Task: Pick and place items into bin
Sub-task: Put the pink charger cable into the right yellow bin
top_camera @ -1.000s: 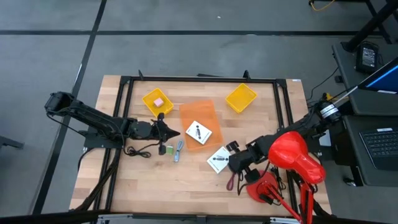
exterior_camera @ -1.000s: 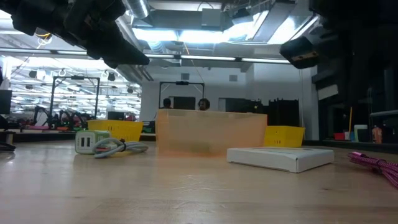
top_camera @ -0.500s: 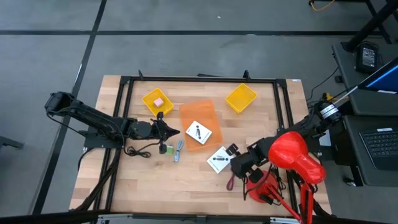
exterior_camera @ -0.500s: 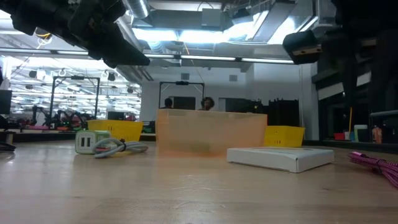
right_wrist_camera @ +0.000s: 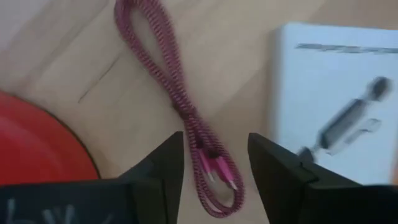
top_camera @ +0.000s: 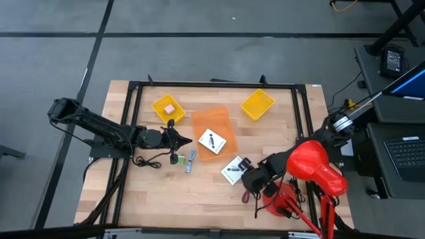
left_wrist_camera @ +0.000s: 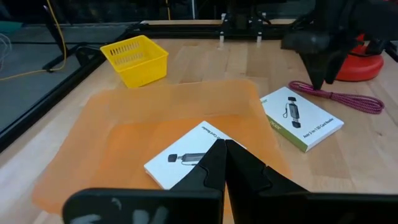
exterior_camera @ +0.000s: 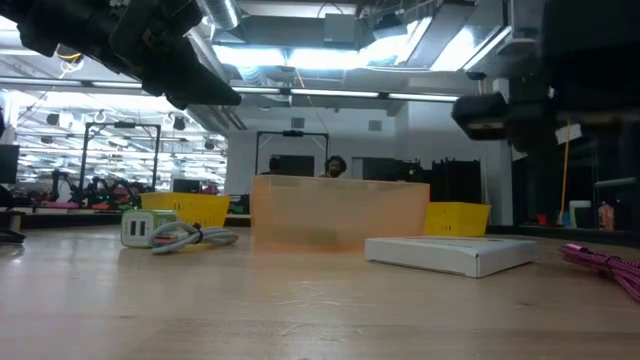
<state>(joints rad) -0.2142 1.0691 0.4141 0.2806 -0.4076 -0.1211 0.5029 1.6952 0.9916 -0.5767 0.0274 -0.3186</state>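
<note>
Dark-red braided cord (right_wrist_camera: 186,118): lying loose on the wooden table (top_camera: 199,192) just beside a white boxed card (top_camera: 233,170), directly under the right gripper (right_wrist_camera: 214,165), whose fingers stand apart astride it, holding nothing. Step in hand, by my reading: the approach to picking the cord up; next it calls for lowering, closing on the strands, then carrying to the orange bin (top_camera: 214,129), which already holds one white card (top_camera: 212,141). Left gripper (left_wrist_camera: 224,158): closed, empty, hovering at the bin's edge, waiting.
</note>
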